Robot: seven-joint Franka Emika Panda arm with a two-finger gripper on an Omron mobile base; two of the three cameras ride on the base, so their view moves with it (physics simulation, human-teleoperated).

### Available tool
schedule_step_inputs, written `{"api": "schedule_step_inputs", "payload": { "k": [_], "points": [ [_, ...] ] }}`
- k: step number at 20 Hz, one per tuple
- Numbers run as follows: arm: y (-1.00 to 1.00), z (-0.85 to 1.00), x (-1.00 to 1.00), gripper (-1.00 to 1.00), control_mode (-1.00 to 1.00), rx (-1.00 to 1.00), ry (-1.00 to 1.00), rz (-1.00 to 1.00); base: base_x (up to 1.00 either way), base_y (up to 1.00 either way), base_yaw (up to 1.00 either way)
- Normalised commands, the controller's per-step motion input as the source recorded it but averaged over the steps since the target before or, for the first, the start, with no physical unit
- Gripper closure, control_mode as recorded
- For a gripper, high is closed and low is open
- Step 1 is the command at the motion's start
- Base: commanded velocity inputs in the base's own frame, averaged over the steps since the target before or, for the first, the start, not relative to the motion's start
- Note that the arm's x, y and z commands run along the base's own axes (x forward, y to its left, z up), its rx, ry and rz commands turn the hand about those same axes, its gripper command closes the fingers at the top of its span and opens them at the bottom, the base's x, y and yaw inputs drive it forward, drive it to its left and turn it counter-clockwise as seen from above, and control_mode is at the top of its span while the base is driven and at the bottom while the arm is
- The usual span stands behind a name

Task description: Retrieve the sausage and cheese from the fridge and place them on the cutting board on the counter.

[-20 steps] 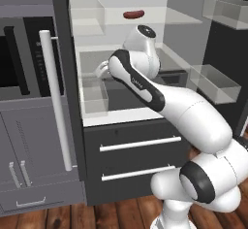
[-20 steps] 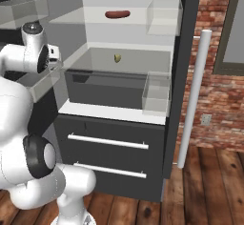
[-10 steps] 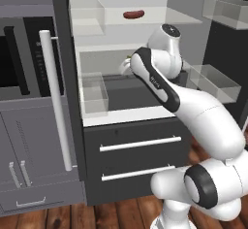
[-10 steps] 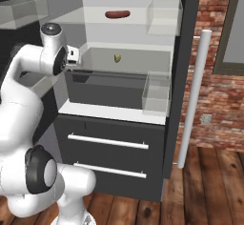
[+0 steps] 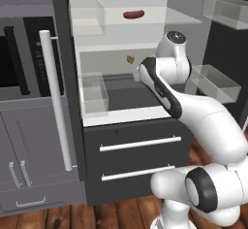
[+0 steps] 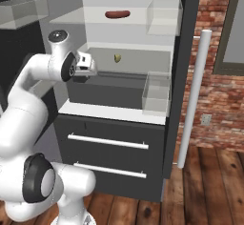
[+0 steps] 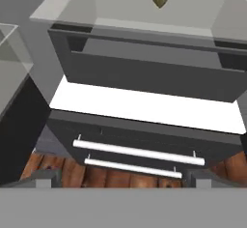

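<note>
Fridge doors stand open. Gripper is at the left of the compartment, jaws spread wide, holding nothing. Sausage lies on the upper glass shelf; cheese rests on the shelf below, right of the gripper.

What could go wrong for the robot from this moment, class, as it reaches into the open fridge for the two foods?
1. The cheese sits far back on the middle shelf; the open gripper is at the fridge's left edge, so a long reach may knock the small chunk away.
2. The sausage lies on the glass shelf above; the arm's bulky wrist may strike that shelf.
3. The clear bin at the right could be hit.
</note>
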Motion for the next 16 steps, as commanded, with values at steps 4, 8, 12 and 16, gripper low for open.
{"api": "schedule_step_inputs", "payload": {
  "k": [4,8,12,16],
  "points": [
    [-0.34,-0.46,0.03,-1.00,-1.00,-0.16,0.03,-0.16,0.00,0.00,0.00],
    [-0.30,-0.34,0.01,-1.00,-1.00,-0.07,0.02,-0.19,0.00,0.00,0.00],
    [-0.33,-0.07,-0.03,-1.00,-1.00,0.00,0.05,-0.15,0.00,0.00,0.00],
    [-0.37,-0.05,-0.04,-1.00,-1.00,0.05,0.15,-0.03,0.00,0.00,0.00]
  ]
}}
